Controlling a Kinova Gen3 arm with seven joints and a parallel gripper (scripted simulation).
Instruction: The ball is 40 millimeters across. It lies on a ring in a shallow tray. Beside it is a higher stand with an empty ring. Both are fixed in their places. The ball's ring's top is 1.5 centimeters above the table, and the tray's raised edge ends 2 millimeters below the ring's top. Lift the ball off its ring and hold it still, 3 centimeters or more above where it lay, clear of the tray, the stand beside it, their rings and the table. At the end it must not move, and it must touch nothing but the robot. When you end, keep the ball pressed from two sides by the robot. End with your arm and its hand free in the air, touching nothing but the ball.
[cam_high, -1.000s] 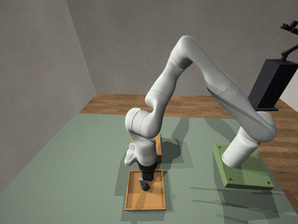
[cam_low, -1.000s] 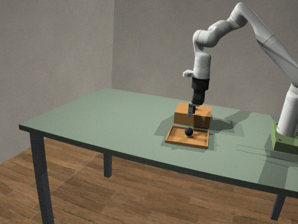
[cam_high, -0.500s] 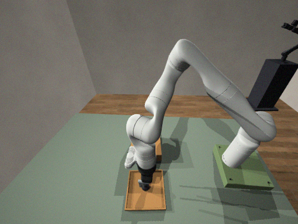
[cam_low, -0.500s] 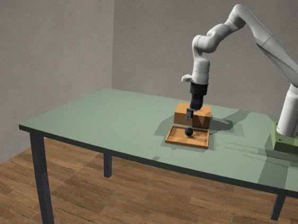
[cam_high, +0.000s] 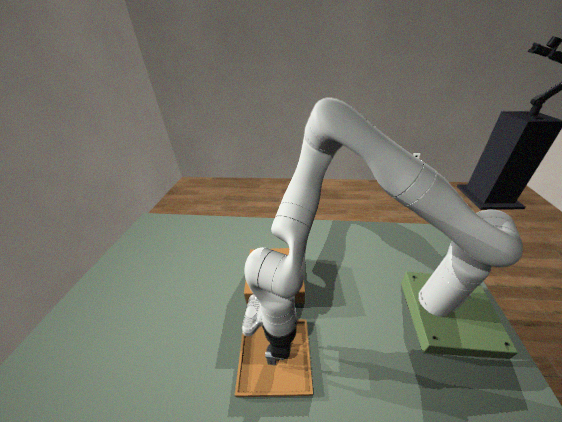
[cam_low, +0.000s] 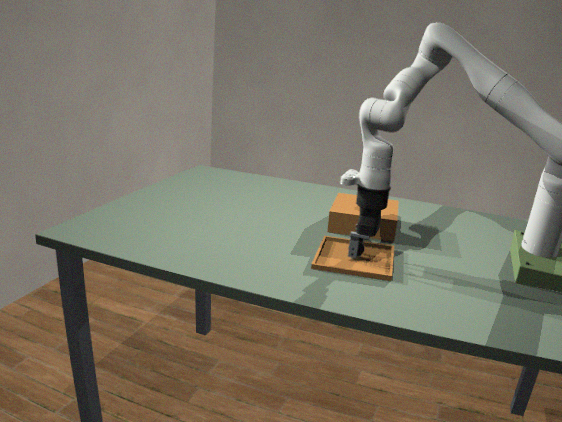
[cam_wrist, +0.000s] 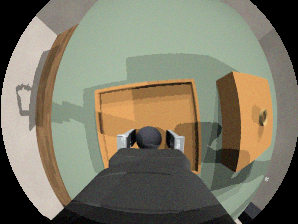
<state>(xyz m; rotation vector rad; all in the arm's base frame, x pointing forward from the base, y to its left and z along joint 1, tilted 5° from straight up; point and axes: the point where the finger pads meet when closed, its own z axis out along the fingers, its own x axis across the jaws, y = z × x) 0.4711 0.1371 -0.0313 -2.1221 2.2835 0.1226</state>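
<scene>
Ball-lifting is caught at the approach step: the small dark ball (cam_wrist: 148, 137) is seen only in the wrist view, low in the shallow orange tray (cam_wrist: 109, 106), where it sits between the two pale fingertips of the dark two-finger gripper (cam_wrist: 148, 140). In the top and exterior views the ball is hidden behind the gripper (cam_low: 358, 248), so its seat on the ring cannot be checked, and the ring itself is not made out. From left to right across the pale green table top (cam_low: 200, 215), the tray (cam_low: 350, 270) is met first, with the white jointed arm (cam_low: 376, 160) standing upright over it and the gripper lowered inside its rim; just behind lies the taller orange block stand (cam_low: 340, 212), whose small empty ring (cam_wrist: 261, 119) is shown at the right of the wrist view; far right, the arm's green base plate (cam_low: 520, 265) is bolted down. The fingers are spread to their widest and nothing is gripped. Whether the fingertips touch the tray floor cannot be told. The grasp appears lined up; next, a squeeze on the ball from both sides is called for, then a straight lift, kept clear of the tray rim and the stand.
</scene>
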